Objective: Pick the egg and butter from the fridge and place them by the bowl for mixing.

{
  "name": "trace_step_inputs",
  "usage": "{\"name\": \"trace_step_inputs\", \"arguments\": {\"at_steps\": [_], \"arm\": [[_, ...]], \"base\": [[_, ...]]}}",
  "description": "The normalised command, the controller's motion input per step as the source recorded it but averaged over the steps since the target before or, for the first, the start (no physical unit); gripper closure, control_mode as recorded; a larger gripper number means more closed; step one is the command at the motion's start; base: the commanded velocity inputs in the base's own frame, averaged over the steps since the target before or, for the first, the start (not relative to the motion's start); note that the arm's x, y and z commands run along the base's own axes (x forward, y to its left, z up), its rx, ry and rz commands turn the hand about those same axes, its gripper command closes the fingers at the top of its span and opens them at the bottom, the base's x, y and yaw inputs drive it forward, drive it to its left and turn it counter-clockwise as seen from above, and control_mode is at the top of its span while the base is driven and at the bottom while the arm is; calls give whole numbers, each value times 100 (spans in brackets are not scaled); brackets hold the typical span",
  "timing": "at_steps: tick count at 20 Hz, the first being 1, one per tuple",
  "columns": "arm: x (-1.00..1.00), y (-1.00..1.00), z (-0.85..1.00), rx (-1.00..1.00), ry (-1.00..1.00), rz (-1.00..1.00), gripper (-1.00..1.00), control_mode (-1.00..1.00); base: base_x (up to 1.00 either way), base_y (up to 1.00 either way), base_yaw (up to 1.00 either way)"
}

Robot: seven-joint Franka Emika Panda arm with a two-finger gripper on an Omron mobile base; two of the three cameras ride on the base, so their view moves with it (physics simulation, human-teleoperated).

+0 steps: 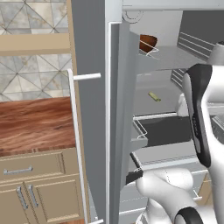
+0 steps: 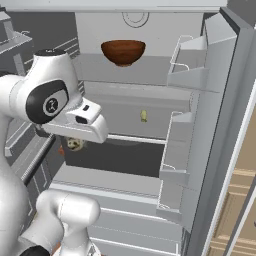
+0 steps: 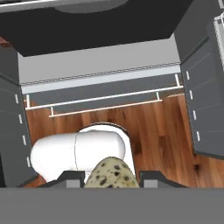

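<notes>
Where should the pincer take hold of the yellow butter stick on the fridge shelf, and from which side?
Probably across its narrow width at mid-length, reaching in through the open front of the fridge. The butter lies flat as a slim bar on the middle shelf, so its long sides are free.

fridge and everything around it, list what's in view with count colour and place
fridge: one, grey with pale grey shelves, open, white wire racks on its door
wooden bowl: one, glossy reddish-brown, on the top shelf
butter: one small yellowish stick, on the middle shelf
egg: one, pale with dark speckles, between the finger tips
bar handle: one, white, on the outer side of the fridge door
counter: one, reddish-brown wood top, left of the fridge
cabinets: beige, with metal handles, under the counter
gripper: one, dark finger tips, shut on the egg
arm: one, white with dark joints, reaching into the fridge
</notes>
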Motion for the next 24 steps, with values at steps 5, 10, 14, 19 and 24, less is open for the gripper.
{"name": "trace_step_inputs", "arguments": {"at_steps": [5,10,14,19,24], "arm": [[-45,0,0,0,2,1,100,-100],[-50,3,0,-1,2,1,100,-100],[-62,5,0,0,6,0,100,-100],[-21,0,0,0,0,0,100,100],[0,0,0,0,0,0,100,100]], "base": [[0,0,0],[0,0,0],[0,0,0],[-3,0,0],[-93,-2,6]]}}
